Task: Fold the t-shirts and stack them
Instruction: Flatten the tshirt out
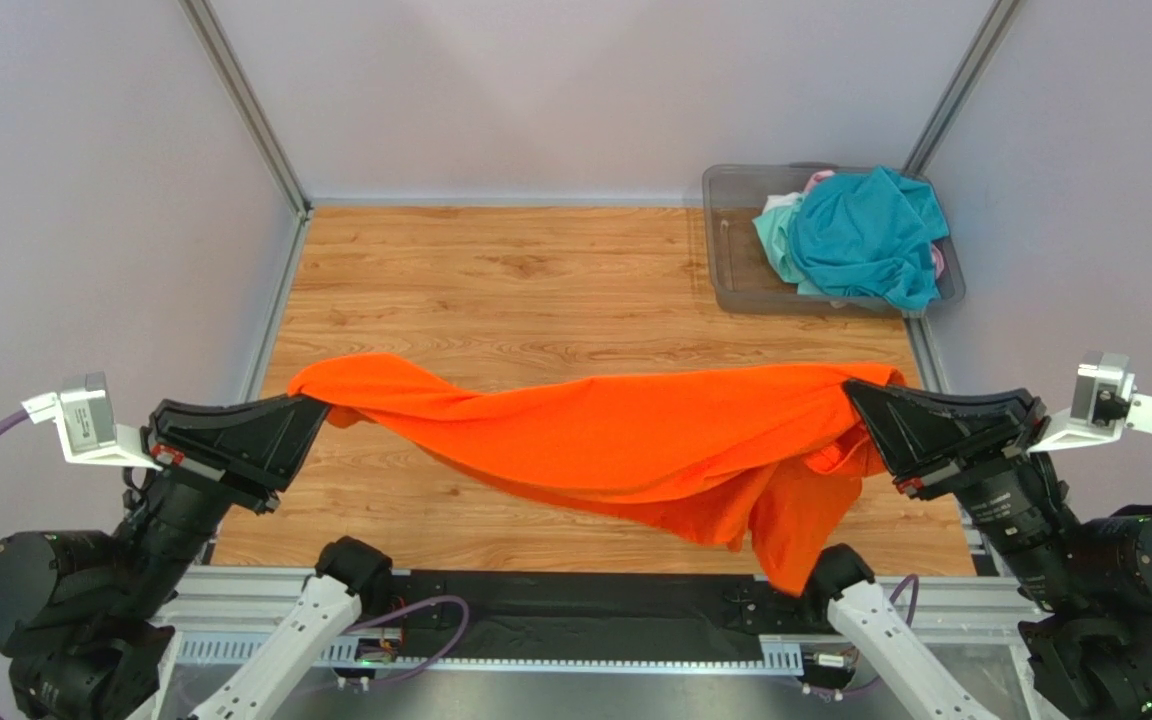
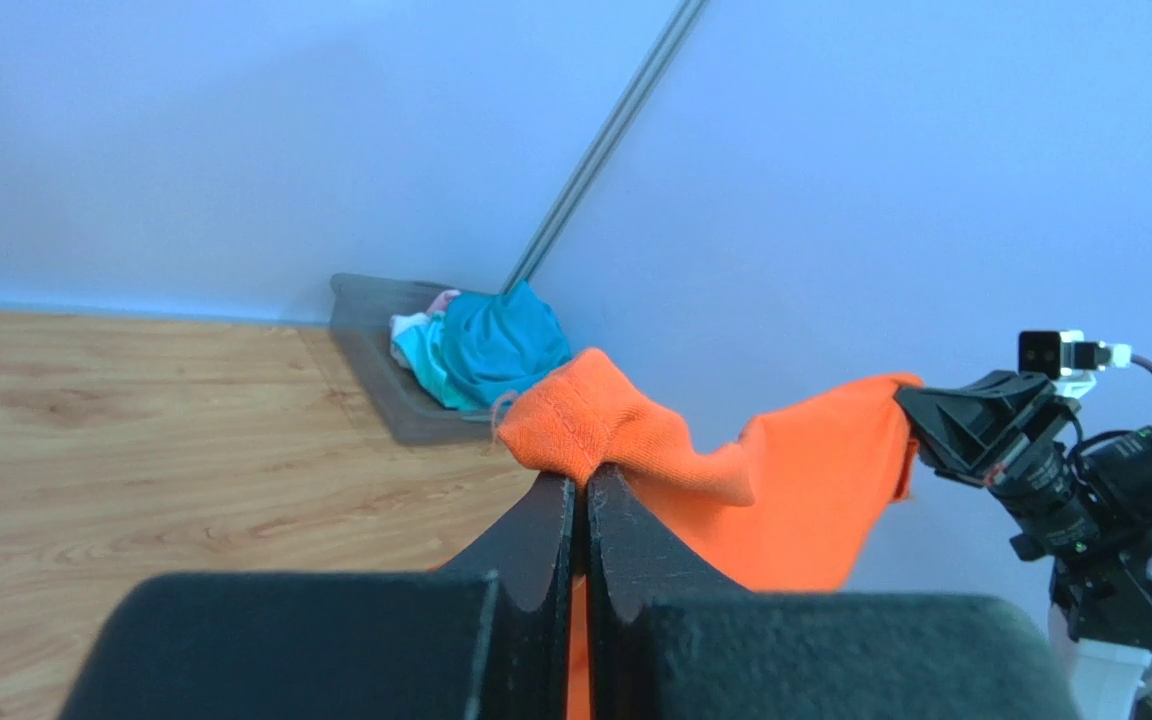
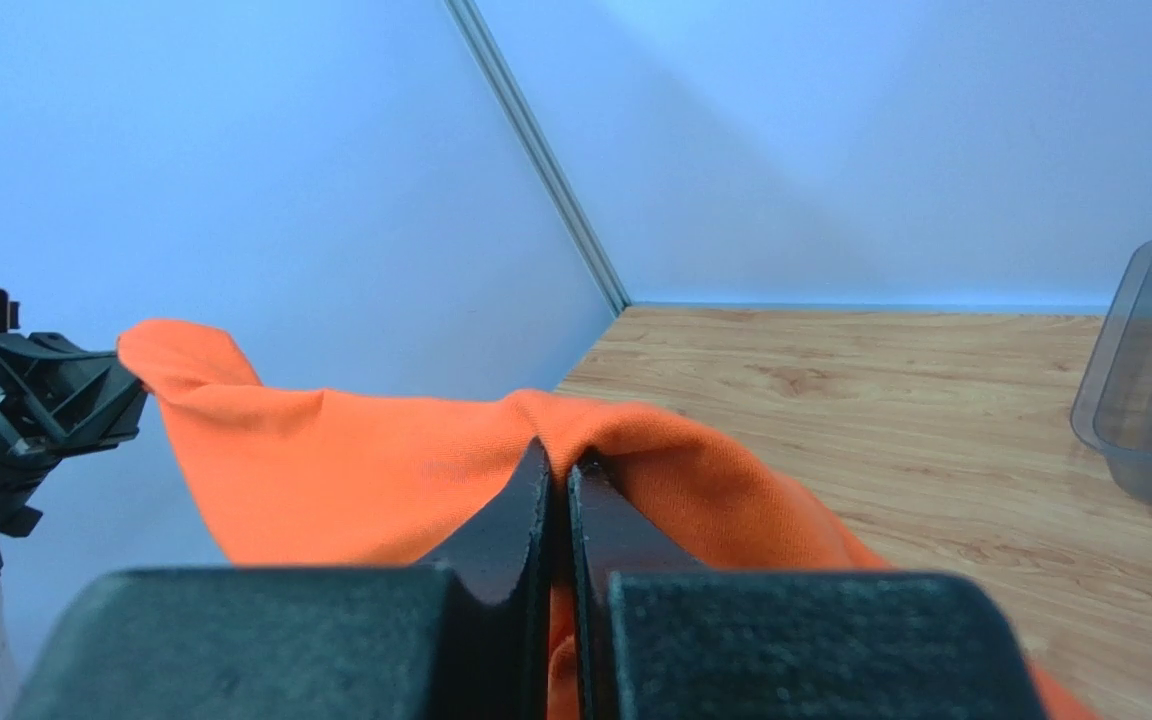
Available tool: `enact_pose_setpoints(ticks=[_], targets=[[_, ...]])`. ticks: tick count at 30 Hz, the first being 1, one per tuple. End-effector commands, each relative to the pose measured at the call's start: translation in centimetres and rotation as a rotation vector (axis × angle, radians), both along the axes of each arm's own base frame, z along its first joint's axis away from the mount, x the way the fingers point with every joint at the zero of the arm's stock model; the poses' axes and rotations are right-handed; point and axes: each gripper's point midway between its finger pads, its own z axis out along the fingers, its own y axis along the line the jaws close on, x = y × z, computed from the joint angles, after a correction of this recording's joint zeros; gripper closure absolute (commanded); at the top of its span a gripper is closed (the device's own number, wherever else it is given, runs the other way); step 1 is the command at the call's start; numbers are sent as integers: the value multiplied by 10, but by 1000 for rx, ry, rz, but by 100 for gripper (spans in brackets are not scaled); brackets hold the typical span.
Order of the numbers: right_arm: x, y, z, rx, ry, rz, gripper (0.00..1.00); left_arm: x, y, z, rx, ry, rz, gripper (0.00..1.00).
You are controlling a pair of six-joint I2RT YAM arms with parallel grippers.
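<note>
A bright orange t-shirt (image 1: 612, 443) hangs stretched between my two grippers above the wooden table, sagging in the middle with a tail drooping toward the near edge. My left gripper (image 1: 309, 408) is shut on its left end (image 2: 597, 420), the fabric pinched between the fingertips. My right gripper (image 1: 856, 402) is shut on its right end (image 3: 642, 450). Each wrist view shows the other arm across the cloth. A teal t-shirt (image 1: 868, 233) lies heaped in the bin with pale mint and pink cloth (image 1: 785, 225) under it.
The clear grey plastic bin (image 1: 732, 263) stands at the table's back right corner. Grey walls with metal corner posts close in the table (image 1: 507, 285) on three sides. A black rail (image 1: 582, 600) runs along the near edge between the arm bases.
</note>
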Motion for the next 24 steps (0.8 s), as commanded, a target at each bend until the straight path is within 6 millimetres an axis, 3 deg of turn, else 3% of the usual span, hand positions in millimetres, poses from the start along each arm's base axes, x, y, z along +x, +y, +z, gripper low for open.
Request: enact_pose_setpoints(ticks=[1,3,4,5,6,7,9,10,11,12,13,14,15,16,17,19,20,21,22,23,24], targets=[[14,12,-5,-11,65,35,100,35,-7,-13,65,93,53,100],[33,12,-13,-6,104,-6,99,59,-2,-31,99,171,130,100],[52,17,-30,-24,165,-25,98,85,7,-45,114,250,239,100],[66,18,-43,-32,207,-49,98,101,10,-63,146,318,296,100],[82,16,-53,-27,241,-98,98,126,10,-94,220,437,354,100],[108,23,-89,-64,343,-123,98,143,21,-111,255,499,452,100],[143,15,-120,-81,409,-242,98,183,21,-169,373,676,551,100],[169,18,-166,-143,522,-290,97,198,26,-195,412,750,568,100],[183,15,-182,-176,556,-332,95,211,25,-214,417,811,551,100],[200,6,-202,-220,600,-416,93,236,22,-247,438,911,536,100],[219,2,-231,-295,678,-456,91,249,28,-266,418,978,517,96],[230,-1,-244,-336,714,-482,88,260,29,-280,418,1026,504,92],[235,-13,-258,-394,756,-552,56,270,28,-311,455,1125,475,86],[238,-14,-265,-427,788,-564,36,274,24,-319,460,1158,440,80],[242,-16,-266,-457,800,-576,29,278,24,-322,469,1173,436,48],[239,-22,-281,-501,849,-603,17,278,20,-330,467,1195,413,0],[237,-21,-283,-496,854,-598,14,272,20,-336,469,1202,405,0],[230,-22,-288,-485,861,-595,10,270,20,-328,453,1167,408,0],[225,-22,-290,-472,859,-586,0,266,20,-326,447,1159,408,0],[220,-22,-291,-457,854,-578,0,257,21,-334,450,1172,407,0],[209,-23,-297,-423,851,-570,0,248,18,-326,428,1147,386,0]])
